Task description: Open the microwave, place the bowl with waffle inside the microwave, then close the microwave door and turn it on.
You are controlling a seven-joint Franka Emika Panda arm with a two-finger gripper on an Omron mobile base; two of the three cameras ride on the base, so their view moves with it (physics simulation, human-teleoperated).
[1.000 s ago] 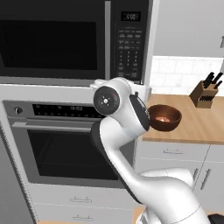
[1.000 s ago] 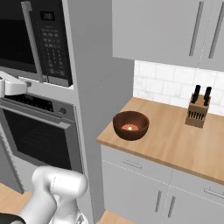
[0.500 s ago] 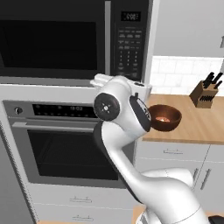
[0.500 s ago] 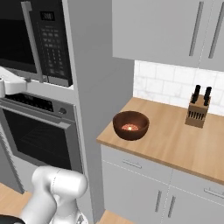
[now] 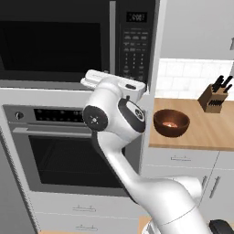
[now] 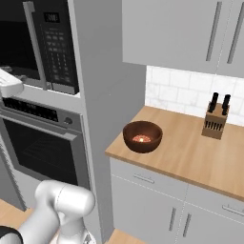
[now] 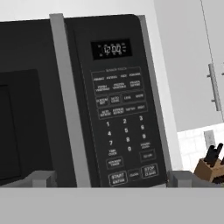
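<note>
The microwave (image 5: 55, 41) sits built in above the oven, and the microwave door (image 5: 50, 45) is shut, its vertical bar handle (image 5: 112, 41) beside the keypad (image 5: 135, 50). My gripper (image 7: 111, 179) is open with nothing between its fingers and faces the handle (image 7: 65, 100) and keypad (image 7: 122, 127) from just below. Its white hand (image 5: 112, 82) hangs level with the microwave's lower edge. The dark brown bowl (image 5: 171, 122) rests on the wooden counter (image 5: 205, 132) to the right, with the waffle (image 6: 142, 139) lying in the bowl (image 6: 143, 137).
An oven (image 5: 59, 151) with a horizontal handle is below the microwave. A knife block (image 6: 215, 121) stands at the back of the counter (image 6: 190, 157). Grey wall cabinets (image 6: 190, 33) hang above, and drawers lie under the counter.
The hand has risen a little and shifted left toward the microwave's lower edge. The arm's elbow has swung down and left. The bowl and door are unmoved.
</note>
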